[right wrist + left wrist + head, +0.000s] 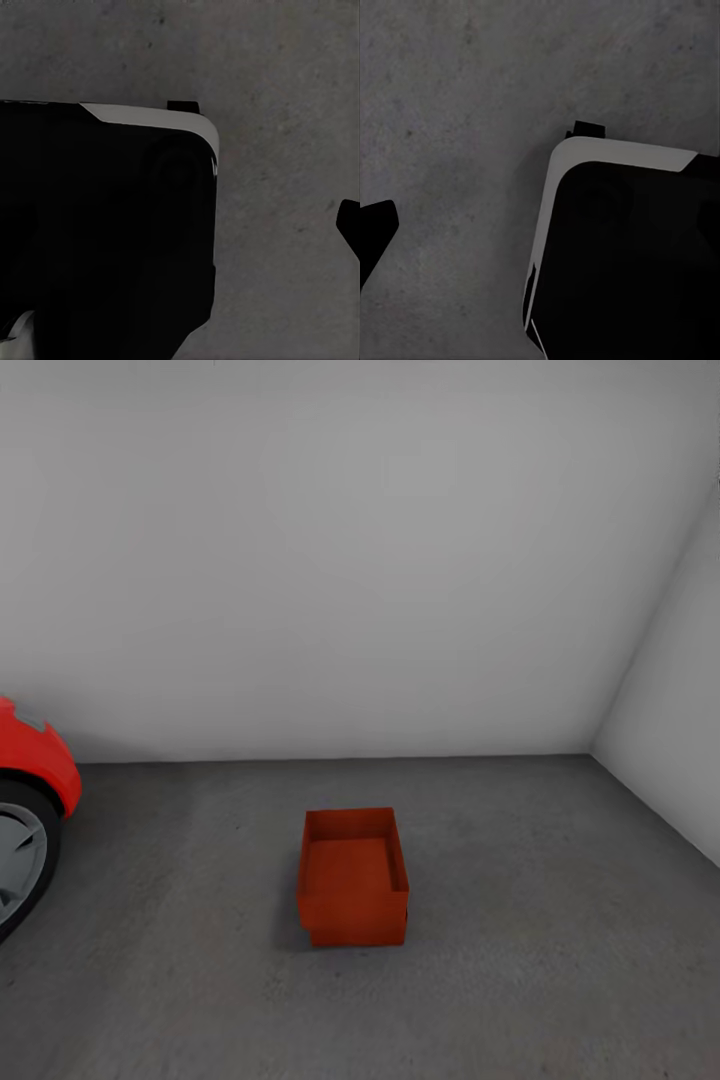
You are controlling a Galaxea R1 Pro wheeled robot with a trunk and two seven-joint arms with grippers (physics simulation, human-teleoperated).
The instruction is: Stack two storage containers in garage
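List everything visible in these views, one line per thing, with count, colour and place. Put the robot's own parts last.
Orange-red thin-walled box-shaped storage containers: apparently two, one nested or stacked on the other, on the floor in the middle of the head view, open tops up.
Red car: one, red body with a dark tyre and grey wheel, at the left edge of the head view, partly cut off.
Dark grey rough concrete floor: one, under the containers and car; also seen in both wrist views.
White-grey walls: two, meeting in a corner at the right.
Black robot body with a white edge: seen in both wrist views, above the floor.
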